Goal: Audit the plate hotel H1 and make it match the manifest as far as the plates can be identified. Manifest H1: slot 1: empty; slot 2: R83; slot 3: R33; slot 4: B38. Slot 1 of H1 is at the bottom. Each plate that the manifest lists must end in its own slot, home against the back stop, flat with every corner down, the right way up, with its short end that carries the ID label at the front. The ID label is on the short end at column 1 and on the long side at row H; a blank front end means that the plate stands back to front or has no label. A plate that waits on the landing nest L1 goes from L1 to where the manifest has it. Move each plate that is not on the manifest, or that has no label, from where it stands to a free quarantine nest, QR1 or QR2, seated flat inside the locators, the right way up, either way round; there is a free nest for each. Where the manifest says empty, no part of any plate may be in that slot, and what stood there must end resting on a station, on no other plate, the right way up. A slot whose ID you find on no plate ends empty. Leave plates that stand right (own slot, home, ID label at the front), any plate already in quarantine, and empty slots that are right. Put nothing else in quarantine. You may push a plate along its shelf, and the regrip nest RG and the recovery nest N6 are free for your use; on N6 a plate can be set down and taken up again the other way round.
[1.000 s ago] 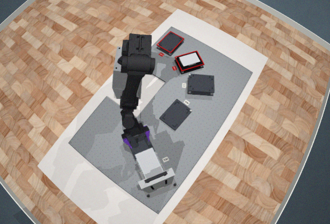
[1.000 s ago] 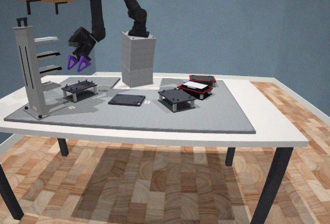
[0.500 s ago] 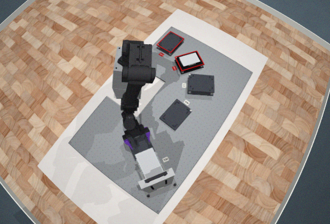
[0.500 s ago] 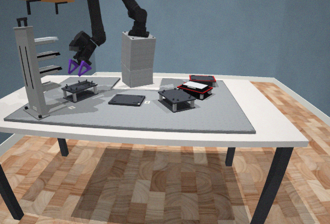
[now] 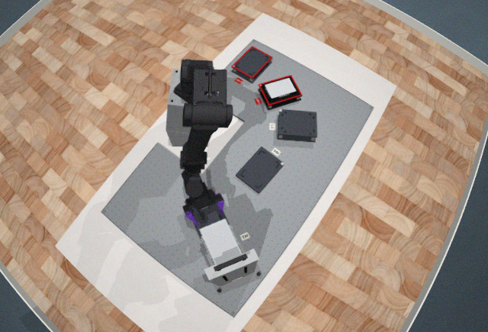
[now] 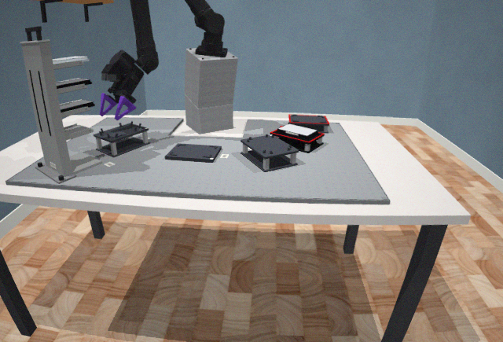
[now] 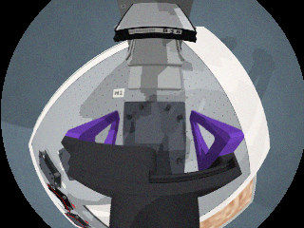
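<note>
The plate hotel H1 (image 6: 49, 102) stands at the left end of the grey mat; it also shows in the overhead view (image 5: 230, 265). Its top shelf looks bare. The two shelves below each hold a plate with a dark front edge (image 6: 73, 83) (image 6: 76, 105). The bottom shelf (image 6: 77, 130) looks bare. My gripper (image 6: 116, 107) is open and empty. It hangs in front of the hotel, at about the height of the second shelf, above a raised empty nest (image 6: 121, 137). In the wrist view the fingers frame that nest, with the hotel (image 7: 154, 26) ahead.
A flat dark nest (image 6: 194, 152) lies mid-mat and a raised empty nest (image 6: 269, 151) stands to its right. Of the two red-rimmed quarantine nests, one (image 6: 298, 131) holds a white plate and the other (image 6: 308, 119) is empty. The arm's grey pedestal (image 6: 211, 90) stands behind.
</note>
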You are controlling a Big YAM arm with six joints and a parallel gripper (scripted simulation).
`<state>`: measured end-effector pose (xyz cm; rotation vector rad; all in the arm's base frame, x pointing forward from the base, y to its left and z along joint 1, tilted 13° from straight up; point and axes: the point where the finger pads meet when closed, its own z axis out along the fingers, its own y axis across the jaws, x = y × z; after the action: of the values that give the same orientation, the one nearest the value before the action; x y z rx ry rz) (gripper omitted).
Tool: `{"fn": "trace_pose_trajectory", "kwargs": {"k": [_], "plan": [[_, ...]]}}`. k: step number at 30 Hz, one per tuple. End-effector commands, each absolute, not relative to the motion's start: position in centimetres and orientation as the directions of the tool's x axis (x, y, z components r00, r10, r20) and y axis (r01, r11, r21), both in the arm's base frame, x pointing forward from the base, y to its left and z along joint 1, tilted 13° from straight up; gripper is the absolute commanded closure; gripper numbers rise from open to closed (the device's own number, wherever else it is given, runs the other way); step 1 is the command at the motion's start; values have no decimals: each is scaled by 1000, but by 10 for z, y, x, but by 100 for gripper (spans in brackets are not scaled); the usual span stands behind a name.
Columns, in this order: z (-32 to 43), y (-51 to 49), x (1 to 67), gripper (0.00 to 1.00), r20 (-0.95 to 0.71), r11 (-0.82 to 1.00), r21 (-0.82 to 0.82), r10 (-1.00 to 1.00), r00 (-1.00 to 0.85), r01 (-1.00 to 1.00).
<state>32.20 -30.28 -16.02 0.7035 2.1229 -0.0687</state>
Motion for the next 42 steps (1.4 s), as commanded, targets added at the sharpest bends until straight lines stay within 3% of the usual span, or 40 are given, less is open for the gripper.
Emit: {"fn": "trace_pose_trajectory", "kwargs": {"k": [1,42], "plan": [[-159,-309,322,0,-759,828,209,473,-447,521],[-155,-316,337,0,-771,837,196,453,-447,510]]}}
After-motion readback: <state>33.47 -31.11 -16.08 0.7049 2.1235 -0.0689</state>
